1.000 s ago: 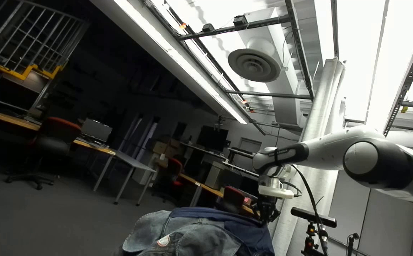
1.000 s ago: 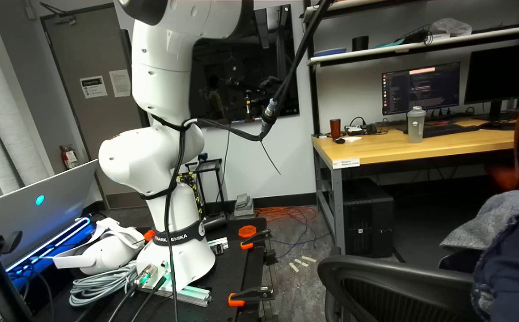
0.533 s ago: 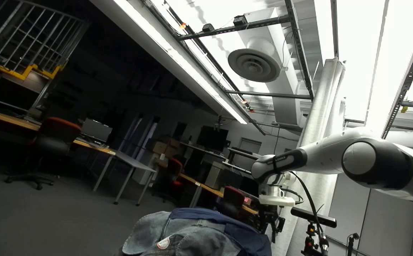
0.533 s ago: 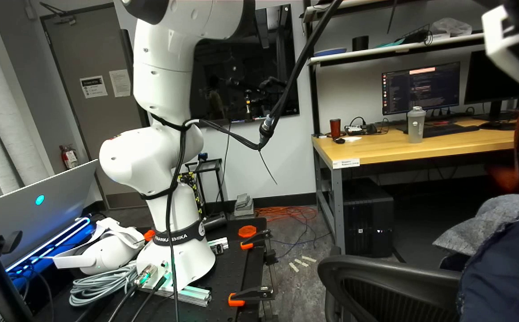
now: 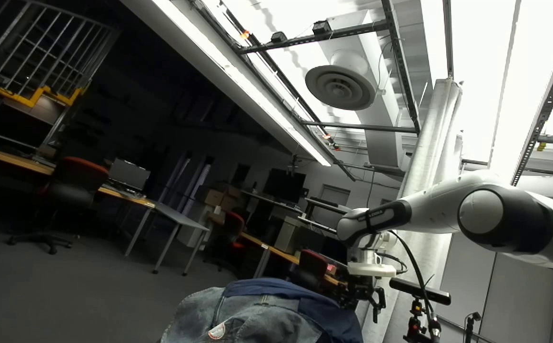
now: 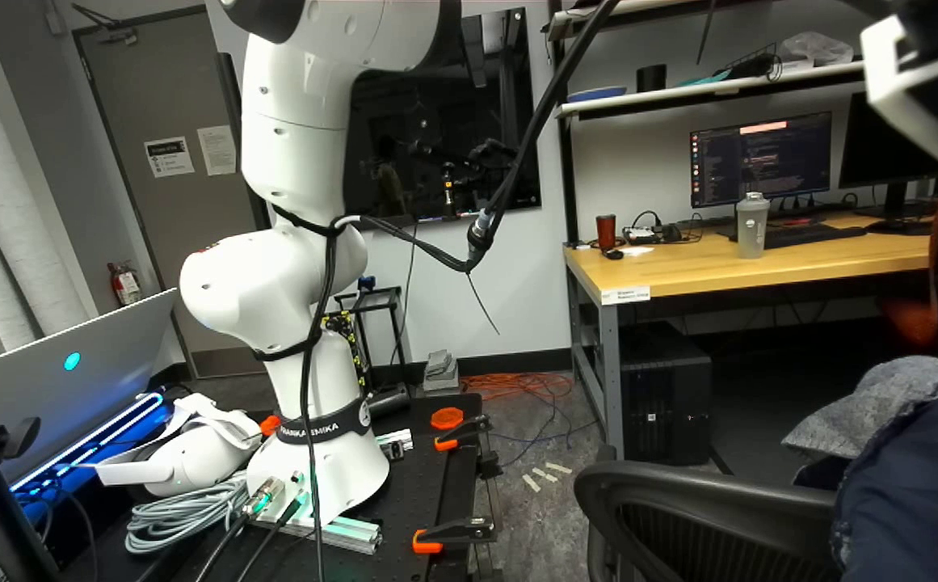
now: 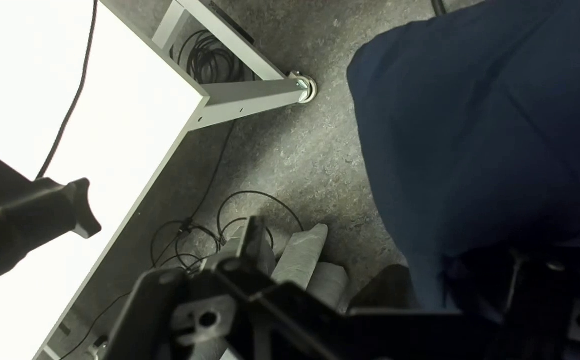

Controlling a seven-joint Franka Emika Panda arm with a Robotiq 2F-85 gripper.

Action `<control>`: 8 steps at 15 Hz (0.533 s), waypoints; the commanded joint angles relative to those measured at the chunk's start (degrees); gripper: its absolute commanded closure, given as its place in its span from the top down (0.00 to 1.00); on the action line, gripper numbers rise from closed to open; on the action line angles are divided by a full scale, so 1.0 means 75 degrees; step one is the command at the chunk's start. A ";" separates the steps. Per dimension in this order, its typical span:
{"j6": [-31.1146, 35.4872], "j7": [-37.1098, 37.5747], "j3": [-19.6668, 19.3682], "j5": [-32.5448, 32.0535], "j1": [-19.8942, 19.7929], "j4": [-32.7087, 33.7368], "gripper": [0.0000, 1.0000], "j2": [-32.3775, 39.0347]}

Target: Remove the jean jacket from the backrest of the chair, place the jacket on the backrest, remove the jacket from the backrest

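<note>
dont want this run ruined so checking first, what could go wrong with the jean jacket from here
Thin or missed pinch: the open gripper is at the edge of the jean jacket, and in the wrist view the cloth lies toward only one side of the gripper, so closing there might catch little or nothing.

Slipping: in an exterior view the jean jacket leaves part of the backrest's smooth rounded top bare, so a nudge could perhaps slide it off.
</note>
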 commanded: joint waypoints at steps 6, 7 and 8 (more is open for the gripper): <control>0.0043 0.0207 -0.0169 -0.0026 0.0113 -0.0021 1.00 -0.0149; 0.0036 0.0205 -0.0170 -0.0018 0.0107 -0.0002 1.00 -0.0133; 0.0032 0.0208 -0.0169 -0.0007 0.0102 0.0007 1.00 -0.0121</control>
